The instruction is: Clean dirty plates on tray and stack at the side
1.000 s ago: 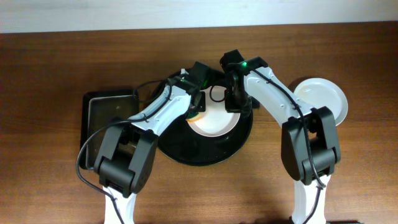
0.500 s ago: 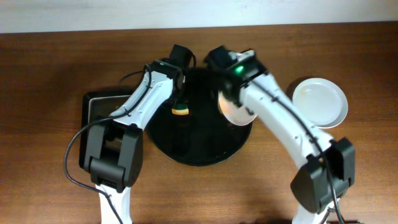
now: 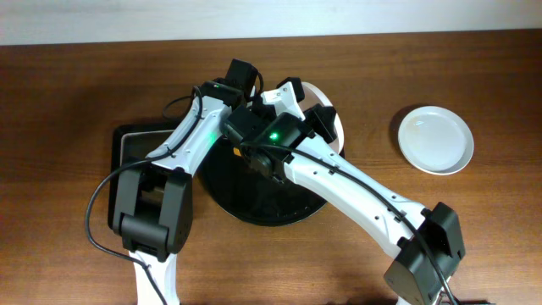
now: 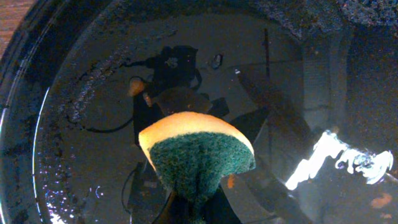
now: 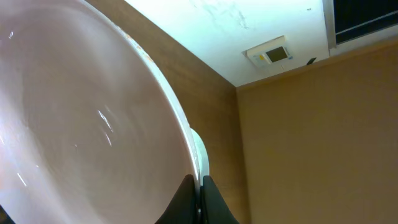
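Observation:
My right gripper (image 5: 200, 186) is shut on the rim of a white plate (image 5: 81, 124) and holds it tilted up on edge. In the overhead view only the rim of this plate (image 3: 338, 129) shows behind the right gripper (image 3: 315, 119), above the round black tray (image 3: 229, 191). My left gripper (image 4: 196, 208) is shut on a yellow and green sponge (image 4: 198, 155), held just above the wet tray floor (image 4: 74, 93). A second white plate (image 3: 435, 139) lies on the table at the right. A third plate is not in view.
A smaller rectangular black tray (image 3: 140, 148) sits left of the round tray. The right arm crosses over the round tray and covers the left gripper's tip in the overhead view. Small orange specks lie on the tray floor (image 4: 379, 200).
The right arm has lifted the plate off the tray, tipped it on edge and swung its wrist left over the tray. The left gripper has lifted the sponge off the plate and holds it over the tray.

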Motion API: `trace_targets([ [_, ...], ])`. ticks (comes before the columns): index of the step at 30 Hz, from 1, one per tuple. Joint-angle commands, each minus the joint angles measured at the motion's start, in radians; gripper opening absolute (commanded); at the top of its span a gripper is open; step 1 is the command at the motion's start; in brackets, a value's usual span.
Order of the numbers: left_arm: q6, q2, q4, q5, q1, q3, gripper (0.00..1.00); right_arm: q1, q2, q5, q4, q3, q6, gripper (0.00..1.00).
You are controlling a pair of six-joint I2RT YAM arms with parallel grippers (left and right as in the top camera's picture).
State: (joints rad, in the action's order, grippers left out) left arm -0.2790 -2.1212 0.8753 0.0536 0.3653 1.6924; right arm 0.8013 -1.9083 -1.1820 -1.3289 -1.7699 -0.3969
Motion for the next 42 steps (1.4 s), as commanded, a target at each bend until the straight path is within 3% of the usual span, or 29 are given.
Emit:
trace_targets([
  [1,0.016,-0.004,0.001,0.014,-0.004,0.011,0.01,0.005,0.027,-0.045,-0.003,-0.023,-0.032,0.04],
  [5,0.029,-0.004,0.001,0.014,-0.004,0.011,0.01,-0.091,0.029,0.075,0.005,-0.036,-0.031,0.04],
  [9,0.050,-0.004,0.001,0.014,-0.004,0.011,0.01,-0.356,0.078,0.565,0.005,-0.125,0.052,0.04],
  [10,0.050,-0.004,0.001,0.015,-0.004,0.011,0.01,-0.486,0.090,0.740,0.004,-0.164,0.080,0.05],
  [14,0.050,-0.004,0.001,0.027,-0.004,0.011,0.01,-0.830,0.084,1.102,0.005,-0.182,0.109,0.04],
  [15,0.050,-0.004,0.000,0.037,-0.004,0.011,0.01,-0.989,0.067,1.186,0.005,-0.165,0.109,0.05],
  [18,0.050,0.000,0.009,0.038,-0.001,0.012,0.01,-1.202,0.026,1.257,0.012,-0.116,0.117,0.05],
  [22,0.080,0.040,0.014,0.093,0.001,0.014,0.01,-1.366,-0.023,1.285,0.111,0.023,0.116,0.05],
  [26,0.087,0.129,0.047,0.089,0.001,0.014,0.01,-1.384,-0.027,1.344,0.262,0.191,0.116,0.05],
  [27,0.087,0.146,0.056,0.089,0.001,0.014,0.01,-1.381,-0.027,1.352,0.293,0.218,0.117,0.09],
  [28,0.087,0.169,0.067,0.089,0.001,0.014,0.01,-1.377,-0.027,1.352,0.311,0.235,0.117,0.16],
  [29,0.087,0.185,0.074,0.089,-0.002,0.014,0.01,-1.373,-0.027,1.356,0.318,0.240,0.117,0.37],
  [30,0.087,0.213,0.089,0.089,-0.010,0.014,0.01,-1.369,-0.023,1.356,0.321,0.236,0.121,0.49],
  [31,0.087,0.244,0.116,0.088,-0.019,0.014,0.01,-1.369,-0.013,1.356,0.308,0.227,0.120,0.54],
  [34,0.087,0.311,0.216,0.064,-0.061,0.014,0.01,-1.361,0.085,1.453,0.294,0.212,0.140,0.56],
  [38,0.087,0.354,0.455,-0.051,-0.218,0.010,0.01,-1.236,0.316,1.574,0.267,0.213,0.184,0.64],
  [42,0.087,0.354,0.427,-0.212,-0.345,-0.104,0.01,-1.043,0.412,1.571,0.243,0.213,0.184,0.66],
])
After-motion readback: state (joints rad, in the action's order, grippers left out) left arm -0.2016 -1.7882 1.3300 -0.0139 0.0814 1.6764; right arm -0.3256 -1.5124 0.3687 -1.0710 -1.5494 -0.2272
